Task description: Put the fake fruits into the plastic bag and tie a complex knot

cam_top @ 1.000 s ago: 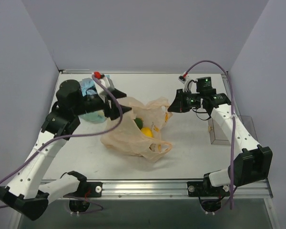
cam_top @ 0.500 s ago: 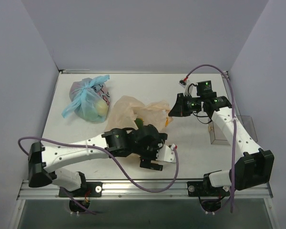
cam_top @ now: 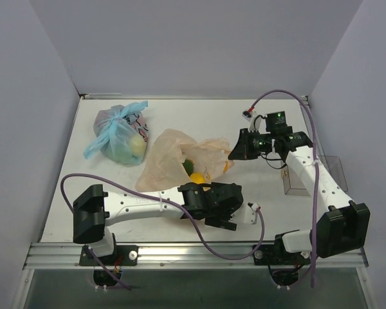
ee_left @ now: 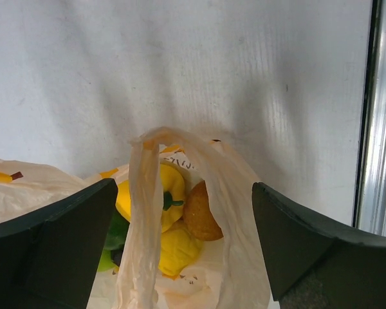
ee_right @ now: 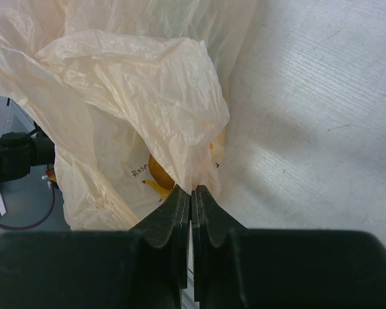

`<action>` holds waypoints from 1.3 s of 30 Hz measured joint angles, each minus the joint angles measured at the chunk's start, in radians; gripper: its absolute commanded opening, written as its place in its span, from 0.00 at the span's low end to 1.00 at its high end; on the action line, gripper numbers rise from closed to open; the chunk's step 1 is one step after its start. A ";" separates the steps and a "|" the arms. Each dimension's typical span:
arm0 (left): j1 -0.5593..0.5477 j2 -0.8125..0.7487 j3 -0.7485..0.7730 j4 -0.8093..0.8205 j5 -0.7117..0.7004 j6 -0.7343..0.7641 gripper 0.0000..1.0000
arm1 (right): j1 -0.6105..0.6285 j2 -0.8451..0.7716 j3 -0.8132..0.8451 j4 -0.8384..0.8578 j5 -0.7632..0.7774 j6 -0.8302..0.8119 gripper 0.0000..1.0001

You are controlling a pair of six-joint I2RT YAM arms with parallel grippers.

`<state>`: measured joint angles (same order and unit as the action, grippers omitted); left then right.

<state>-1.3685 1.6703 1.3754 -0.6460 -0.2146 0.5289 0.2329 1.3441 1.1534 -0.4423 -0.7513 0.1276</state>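
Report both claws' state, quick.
Left claw: open, empty, astride a handle of the plastic bag.
Right claw: shut on the plastic bag.

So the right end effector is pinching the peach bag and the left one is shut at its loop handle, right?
Not quite: the left end effector is open, its jaws standing wide either side of the loop handle, as the left wrist view shows. The right end effector does pinch the plastic bag.

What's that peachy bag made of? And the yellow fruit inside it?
The plastic bag looks like thin plastic film: it is wrinkled and see-through. The yellow fruit looks like smooth, glossy plastic, so it is probably fake.
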 measured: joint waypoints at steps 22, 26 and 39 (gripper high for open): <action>0.601 -0.524 -0.026 0.158 0.458 -0.261 0.00 | -0.371 -0.123 0.109 -0.127 -0.122 -0.027 0.00; 0.752 -0.688 -0.064 0.290 0.569 -0.337 0.00 | -0.462 -0.145 0.175 -0.155 -0.176 -0.021 0.00; 0.981 -0.710 -0.090 0.425 0.616 -0.694 0.00 | -0.389 -0.266 0.256 -0.294 -0.114 -0.317 0.00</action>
<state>-0.3878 0.9607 1.2850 -0.2214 0.4011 -0.1646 -0.1566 1.0782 1.4094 -0.7361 -0.8650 -0.1898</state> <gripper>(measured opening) 0.030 0.031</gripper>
